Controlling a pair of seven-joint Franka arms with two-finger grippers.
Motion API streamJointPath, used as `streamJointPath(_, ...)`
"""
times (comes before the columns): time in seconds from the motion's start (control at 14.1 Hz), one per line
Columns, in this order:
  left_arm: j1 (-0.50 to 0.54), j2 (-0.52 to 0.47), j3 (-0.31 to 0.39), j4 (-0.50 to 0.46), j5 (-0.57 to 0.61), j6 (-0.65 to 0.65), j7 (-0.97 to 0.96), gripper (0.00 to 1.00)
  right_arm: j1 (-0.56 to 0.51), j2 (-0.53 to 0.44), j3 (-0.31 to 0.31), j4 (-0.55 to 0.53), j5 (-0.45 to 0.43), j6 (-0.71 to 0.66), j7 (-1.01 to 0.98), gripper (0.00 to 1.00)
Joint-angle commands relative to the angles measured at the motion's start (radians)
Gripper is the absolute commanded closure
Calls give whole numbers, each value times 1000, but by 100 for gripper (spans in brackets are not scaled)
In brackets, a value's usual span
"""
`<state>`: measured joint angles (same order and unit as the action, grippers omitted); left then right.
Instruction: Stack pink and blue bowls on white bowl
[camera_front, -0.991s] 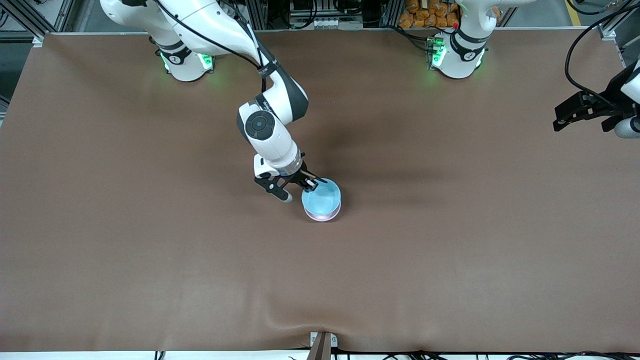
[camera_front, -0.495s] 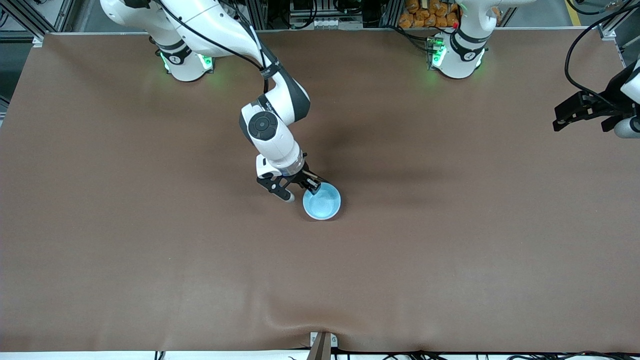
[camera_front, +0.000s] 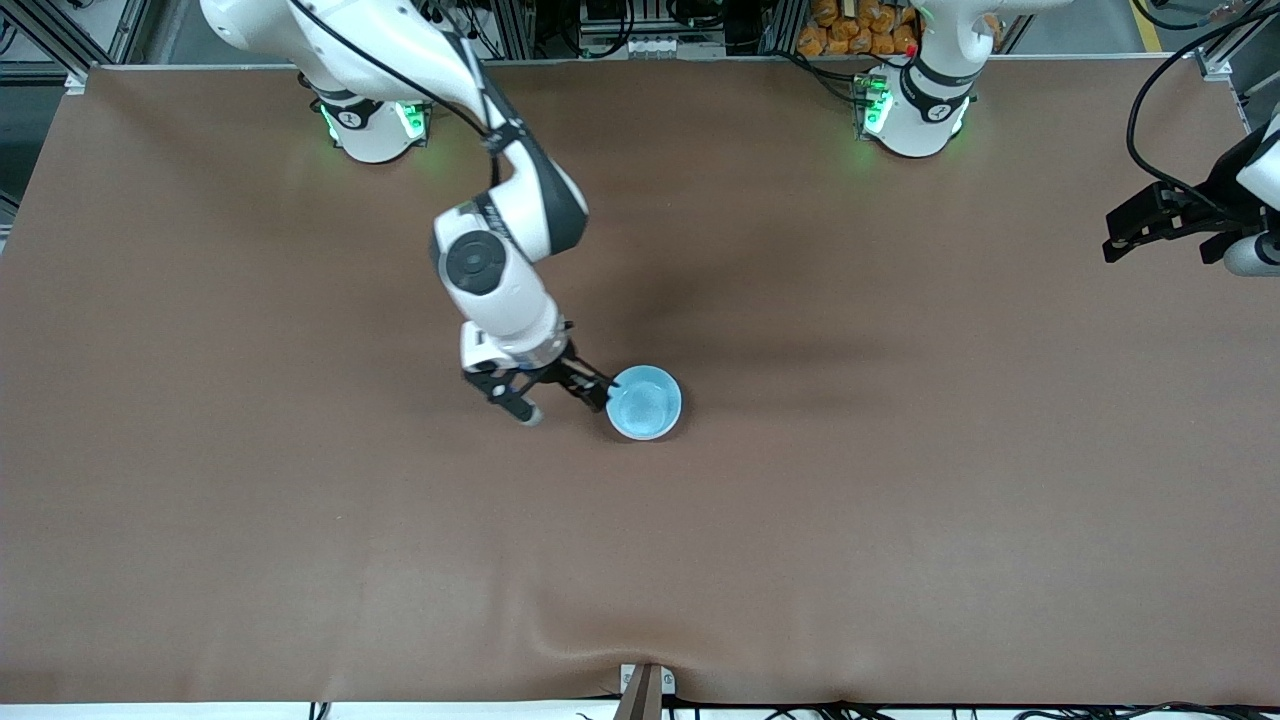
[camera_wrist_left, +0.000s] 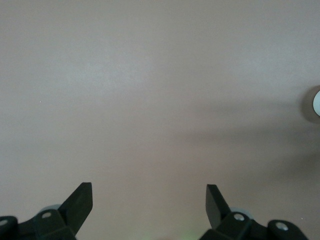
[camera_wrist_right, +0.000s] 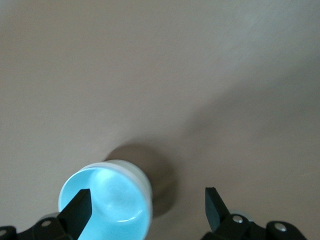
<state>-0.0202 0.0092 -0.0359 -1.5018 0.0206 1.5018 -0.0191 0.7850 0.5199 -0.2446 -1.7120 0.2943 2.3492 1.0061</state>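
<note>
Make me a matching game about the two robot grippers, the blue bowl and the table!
Things:
1. blue bowl
2. right gripper
3. left gripper
4. table

Descriptions:
A. brown, with everything on it
B. open, waiting at the left arm's end of the table
C. open, right beside the bowl
D. top of the stack, mid-table

Pairs: 1-D, 2-C, 3-B, 4-A

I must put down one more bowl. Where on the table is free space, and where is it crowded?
Bare brown table lies on every side of the blue bowl. It is crowded only beside that bowl, where the open right tool hangs. The open left tool waits over the table's end.
</note>
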Motion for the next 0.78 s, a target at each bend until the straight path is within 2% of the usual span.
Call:
streamJointPath(0.0,-3,-2,2,3,-13,0,4,0,-1,-79,-85,-23,-9,-131,-133,0)
streamJointPath(0.28,-4,-2,2,5,-13,0,1,0,-6,-136,-226,-23,-9,-240,-334,0)
streamJointPath(0.42,-3,-2,2,5,-13,0,2,0,-29,-150,-275,-23,-9,-255,-441,0)
streamJointPath(0.57,-6,-2,2,5,-13,0,1,0,-120,-172,-257,-25,-7,-281,-536,0)
streamJointPath(0.71,-6,-2,2,5,-13,0,1,0,-243,-205,-185,-26,-7,-297,-610,0)
